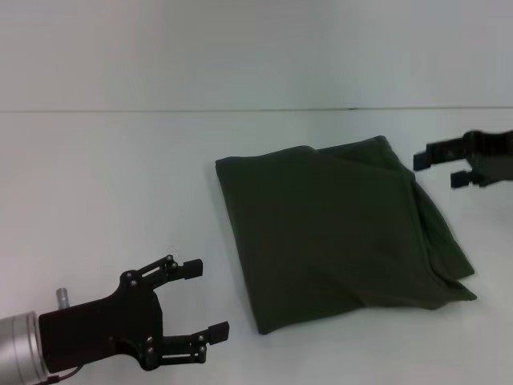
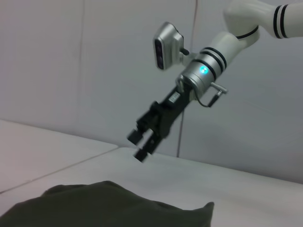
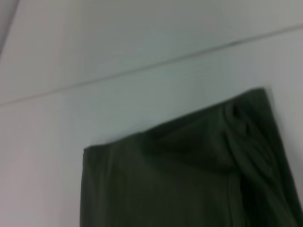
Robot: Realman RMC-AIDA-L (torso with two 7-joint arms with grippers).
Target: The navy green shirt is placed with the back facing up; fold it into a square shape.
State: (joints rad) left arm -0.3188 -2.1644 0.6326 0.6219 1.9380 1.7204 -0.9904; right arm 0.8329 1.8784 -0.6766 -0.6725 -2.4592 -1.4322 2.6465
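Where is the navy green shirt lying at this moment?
In the head view the navy green shirt lies folded on the white table, right of centre, between the open left claw at near left and the open right claw at far right.

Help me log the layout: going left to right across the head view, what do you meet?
Left tool, open near the table's front edge → navy green shirt, folded on the white table → right tool, open just off the shirt's far right corner.
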